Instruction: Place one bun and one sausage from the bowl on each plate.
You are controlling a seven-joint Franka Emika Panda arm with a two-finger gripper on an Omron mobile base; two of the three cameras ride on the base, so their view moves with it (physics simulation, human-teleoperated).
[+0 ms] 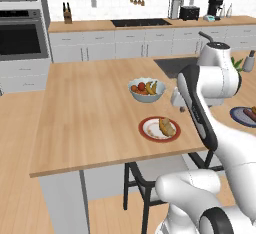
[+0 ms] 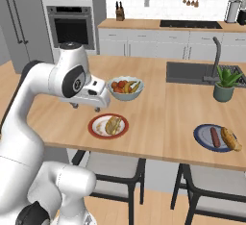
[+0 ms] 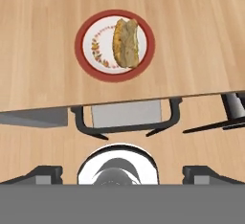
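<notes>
Kitchen worktop (image 1: 90, 123) is carrying a red-rimmed plate (image 3: 89, 29) with one bun (image 3: 126, 42), awaiting a sausage. Well apart, the dark blue plate (image 2: 199, 135) is holding a sausage (image 2: 215, 137) and bun. Above the red-rimmed plate, the tool (image 2: 88, 107) is hovering wide open, gripping nothing.

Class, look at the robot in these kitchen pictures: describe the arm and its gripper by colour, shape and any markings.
The arm is glossy white, built of rounded, tube-like segments with bulbous joints. Dark grey to black bands and caps mark the joints, including a round dark disc on the side of one joint. The gripper has two small dark finger tips. No cables, logos or lettering can be made out.
</notes>
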